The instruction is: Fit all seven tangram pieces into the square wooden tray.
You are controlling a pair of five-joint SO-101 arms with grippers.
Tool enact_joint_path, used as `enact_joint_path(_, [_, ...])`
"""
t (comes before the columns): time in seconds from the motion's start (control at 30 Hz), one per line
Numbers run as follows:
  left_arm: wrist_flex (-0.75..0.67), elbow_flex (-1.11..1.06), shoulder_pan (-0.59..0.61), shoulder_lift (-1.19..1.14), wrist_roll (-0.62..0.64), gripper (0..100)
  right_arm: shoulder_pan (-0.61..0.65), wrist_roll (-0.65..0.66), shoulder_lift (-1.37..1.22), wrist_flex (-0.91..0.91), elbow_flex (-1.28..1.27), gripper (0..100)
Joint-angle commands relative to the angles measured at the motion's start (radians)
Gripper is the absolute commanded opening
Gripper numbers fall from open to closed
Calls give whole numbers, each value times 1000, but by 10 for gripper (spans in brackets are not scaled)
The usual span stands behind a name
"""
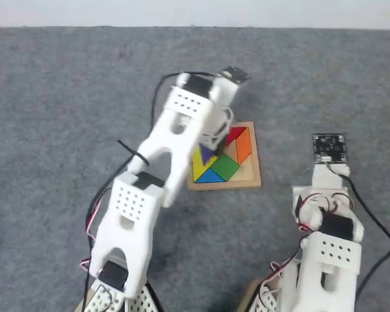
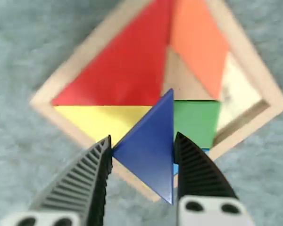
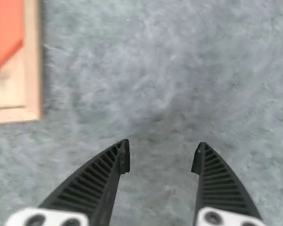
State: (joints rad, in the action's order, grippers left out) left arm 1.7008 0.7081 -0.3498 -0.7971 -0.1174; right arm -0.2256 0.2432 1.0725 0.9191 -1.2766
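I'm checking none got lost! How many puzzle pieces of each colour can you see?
red piece: 1
orange piece: 1
yellow piece: 1
green piece: 1
light blue piece: 1
dark blue piece: 1, held in the left hand
Total: 6

The left arm (image 1: 172,140) hangs over the wooden tray (image 1: 255,170) of coloured pieces (image 1: 225,166).

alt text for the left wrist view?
The left gripper clamps a dark blue triangular tangram piece over the square wooden tray. The tray holds a red triangle, an orange piece, a yellow triangle and a green piece, with part of its floor bare.
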Motion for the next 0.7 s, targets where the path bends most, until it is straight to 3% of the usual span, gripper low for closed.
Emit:
enact_joint_path(0.0, [-63, -13, -52, 94, 9, 130, -28, 18, 21, 1, 12, 227])
enact_joint_path(0.17, [-80, -10, -107, 92, -221, 130, -30, 18, 19, -19, 8, 227])
enact_joint_path(0.4, [0, -13, -120, 92, -832, 133, -30, 18, 19, -22, 8, 227])
enact_joint_path(0.57, [2, -10, -127, 92, -1131, 133, -28, 18, 19, -22, 8, 227])
enact_joint_path(0.67, [-23, -7, -127, 92, -1204, 137, -28, 18, 22, -22, 8, 227])
